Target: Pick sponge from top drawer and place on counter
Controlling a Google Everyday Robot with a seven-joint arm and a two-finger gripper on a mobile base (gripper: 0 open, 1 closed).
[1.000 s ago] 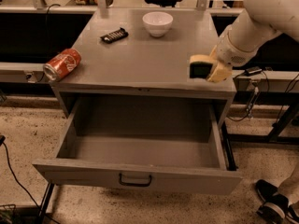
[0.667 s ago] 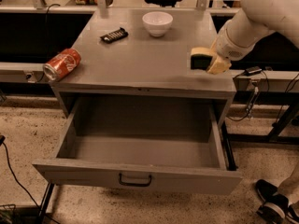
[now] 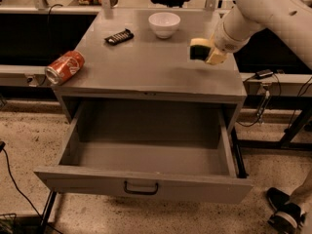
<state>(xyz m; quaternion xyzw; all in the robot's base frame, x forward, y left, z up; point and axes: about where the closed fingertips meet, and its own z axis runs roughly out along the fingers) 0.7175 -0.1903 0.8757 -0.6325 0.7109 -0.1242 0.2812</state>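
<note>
My gripper [image 3: 207,51] hangs over the right part of the counter [image 3: 146,67], opening around the sponge [image 3: 199,48], a pale yellow block with a dark face turned left. The sponge is held a little above the counter top. The top drawer [image 3: 146,155] is pulled wide open below, and its inside is empty. Its dark bar handle [image 3: 141,188] sits centred on the front panel.
A white bowl [image 3: 164,24] stands at the back of the counter. A dark candy bar [image 3: 119,36] lies left of it. A red soda can [image 3: 65,67] lies on its side at the left edge. A person's shoe [image 3: 285,213] is at the lower right.
My gripper has carried the sponge leftward and farther back over the counter, from near the right front edge toward the middle right.
</note>
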